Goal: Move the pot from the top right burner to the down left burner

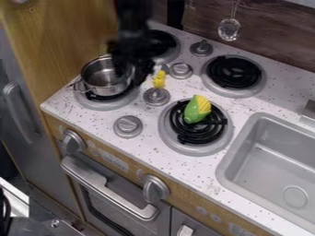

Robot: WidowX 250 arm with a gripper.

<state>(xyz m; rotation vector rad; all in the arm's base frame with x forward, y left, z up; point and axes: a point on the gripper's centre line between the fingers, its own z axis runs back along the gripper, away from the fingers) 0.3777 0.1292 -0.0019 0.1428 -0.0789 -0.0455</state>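
From where I stand, the gripper [130, 68] is a dark blur over the right side of the pot's rim, and I can't tell whether it's open or closed, or touching. The pot [103, 82] sits just below and left of it, on the front left burner [104, 105], its far handle obscured. Behind the gripper, the back left burner [167, 54] is partly covered. Close on its right stands a small yellow thing [159, 79], too fuzzy to name; farther right, a toy corn cob [197, 110] lies on the front right burner [195, 148].

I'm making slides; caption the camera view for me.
Metal pot on the front left burner, black gripper at its rim, toy corn on the front right burner.
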